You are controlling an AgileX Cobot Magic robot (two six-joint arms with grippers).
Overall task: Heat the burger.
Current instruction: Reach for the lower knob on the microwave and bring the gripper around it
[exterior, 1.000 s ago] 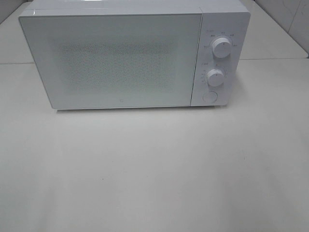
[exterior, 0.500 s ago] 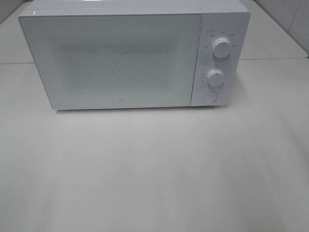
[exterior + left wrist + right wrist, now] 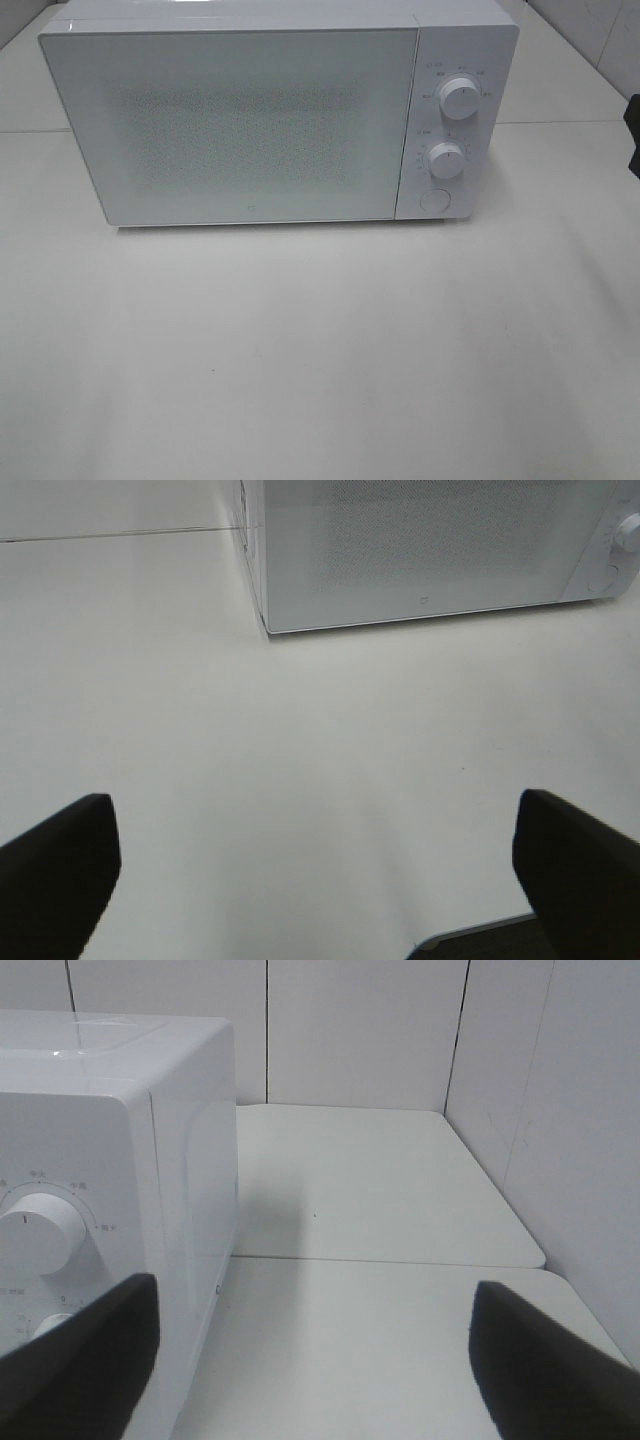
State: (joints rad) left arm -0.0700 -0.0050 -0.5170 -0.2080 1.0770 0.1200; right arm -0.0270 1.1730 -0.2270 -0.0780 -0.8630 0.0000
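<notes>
The burger is out of view in every frame. A white microwave [image 3: 250, 120] stands at the back of the table with its door shut. In the left wrist view my left gripper [image 3: 315, 880] is open and empty over bare table, well short of the microwave [image 3: 430, 550]. My right gripper [image 3: 315, 1355] is open and empty too, beside the microwave's right side [image 3: 180, 1160], with the upper knob [image 3: 35, 1232] close by. In the exterior high view only a dark sliver of the right arm [image 3: 634, 135] shows at the right edge.
The microwave's control panel has an upper knob [image 3: 459, 100], a lower knob [image 3: 446, 160] and a round button [image 3: 433, 199]. White wall panels [image 3: 560, 1140] close off the table to the right and behind. The white table [image 3: 320, 350] spreads in front of the microwave.
A dark part of the right arm has come into the exterior high view at its right edge. The microwave has not moved.
</notes>
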